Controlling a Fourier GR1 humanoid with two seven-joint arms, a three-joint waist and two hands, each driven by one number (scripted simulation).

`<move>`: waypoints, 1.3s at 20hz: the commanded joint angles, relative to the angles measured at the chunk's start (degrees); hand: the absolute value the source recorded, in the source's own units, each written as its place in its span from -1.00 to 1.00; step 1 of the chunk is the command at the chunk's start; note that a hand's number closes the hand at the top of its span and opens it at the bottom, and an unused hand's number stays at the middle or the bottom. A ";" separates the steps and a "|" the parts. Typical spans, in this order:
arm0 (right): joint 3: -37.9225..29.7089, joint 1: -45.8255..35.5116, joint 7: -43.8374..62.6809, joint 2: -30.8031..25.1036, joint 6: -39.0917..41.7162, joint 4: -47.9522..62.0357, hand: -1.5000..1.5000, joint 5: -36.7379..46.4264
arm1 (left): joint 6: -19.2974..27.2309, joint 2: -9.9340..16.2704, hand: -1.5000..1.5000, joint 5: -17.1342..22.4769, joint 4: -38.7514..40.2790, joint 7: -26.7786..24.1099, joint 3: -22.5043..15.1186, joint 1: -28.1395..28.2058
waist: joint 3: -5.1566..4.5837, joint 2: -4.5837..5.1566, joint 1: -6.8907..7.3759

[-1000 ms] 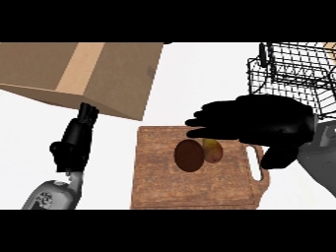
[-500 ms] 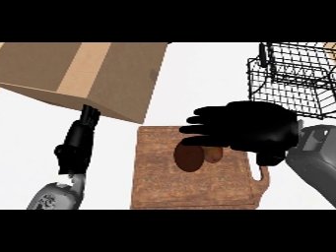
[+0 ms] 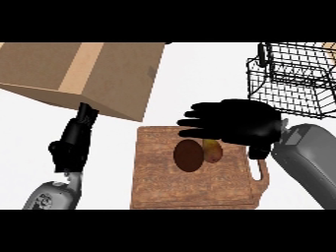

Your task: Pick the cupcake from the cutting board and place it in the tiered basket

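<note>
Two robot hands show over the white counter [image 3: 199, 74].
The right robot hand [image 3: 232, 123] hovers spread wide, palm down, above the far end of the brown cutting board [image 3: 192, 184], holding nothing. The cupcake [image 3: 212, 150] sits on the board just under its fingers, next to a round brown object. The left robot hand [image 3: 74, 142] rests open at the left, fingers up, near a big cardboard box [image 3: 76, 74]. The black wire tiered basket [image 3: 298, 81] stands at the far right.
</note>
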 commanded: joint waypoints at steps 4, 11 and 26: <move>-0.58 -1.40 -4.71 3.48 0.83 8.92 -1.00 3.97 | 0.05 -1.61 0.00 -1.85 0.17 -1.90 0.79 1.19 | -0.14 0.13 0.18; -0.27 1.02 -5.95 5.97 1.09 8.58 -1.00 5.71 | -0.75 -3.39 0.00 -2.82 4.83 -4.28 2.15 0.25 | -0.15 0.10 -0.21; -0.16 1.01 -7.31 7.97 4.18 9.85 -1.00 8.53 | -5.06 -2.64 0.00 -1.40 3.62 -1.43 6.75 -2.34 | -0.15 0.08 -0.27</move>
